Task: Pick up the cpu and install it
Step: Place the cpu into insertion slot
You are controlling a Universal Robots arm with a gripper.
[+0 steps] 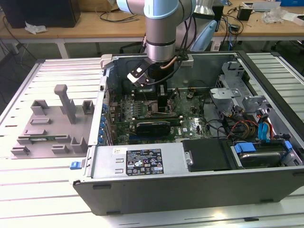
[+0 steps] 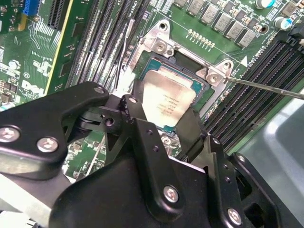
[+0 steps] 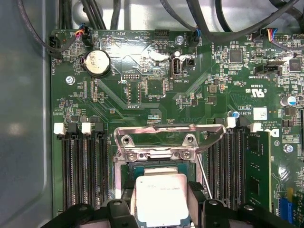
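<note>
in the exterior view a grey tray lies at nine o'clock of the open computer case. inside, toward its ten o'clock, the gripper is clenched on the cpu, just over the socket.

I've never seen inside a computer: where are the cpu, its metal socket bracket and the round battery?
cpu point(image 3: 161, 202), first wrist view, middle of its silvery top.
socket bracket point(image 3: 156, 152), first wrist view, bar between its screws.
coin battery point(image 3: 97, 62), first wrist view, centre of its face.
</note>
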